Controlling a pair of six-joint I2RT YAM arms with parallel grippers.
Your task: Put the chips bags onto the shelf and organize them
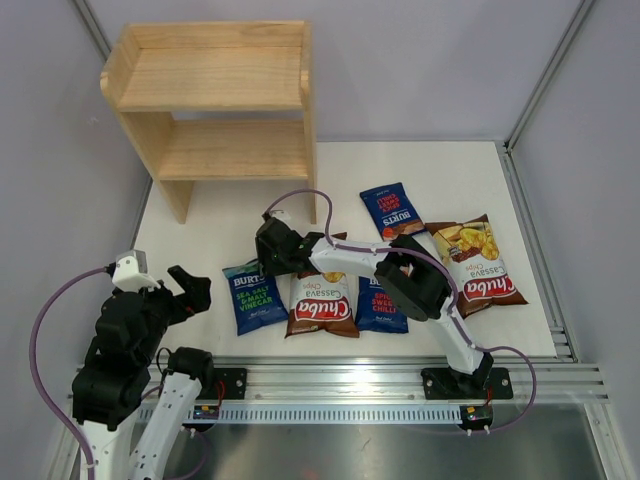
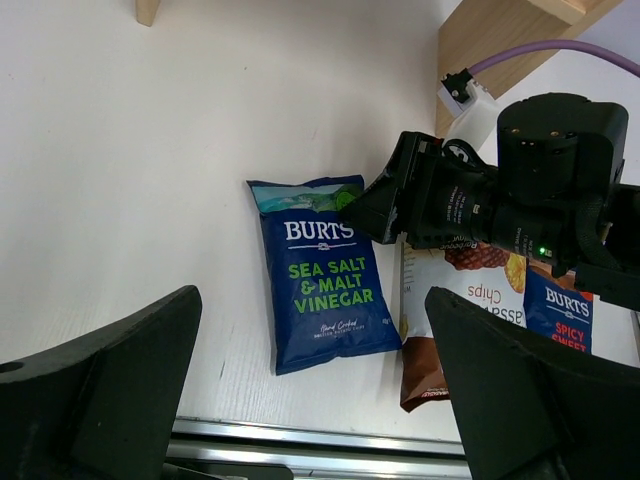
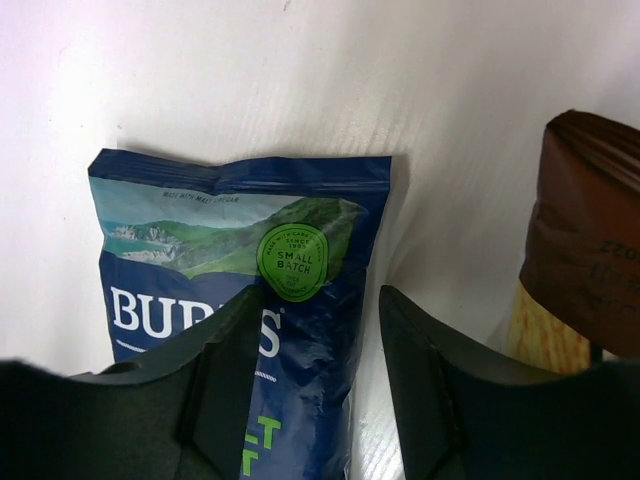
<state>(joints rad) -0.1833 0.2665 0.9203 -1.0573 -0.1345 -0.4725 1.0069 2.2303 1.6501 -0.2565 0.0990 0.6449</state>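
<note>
The green-lettered Burts bag lies flat at the front left, also in the left wrist view and the right wrist view. My right gripper is open and low over its top right corner. Its jaws straddle the bag's right edge without closing on it. Beside the bag lie a Chuba bag and a red-lettered Burts bag. Another Burts bag and a second Chuba bag lie farther right. My left gripper is wide open and empty, left of the row. The wooden shelf stands at the back left with both tiers bare.
The right arm reaches across the middle bags and hides part of them. An aluminium rail runs along the table's near edge. Grey walls close in the left, back and right sides. The shelf's near leg stands just behind the right gripper.
</note>
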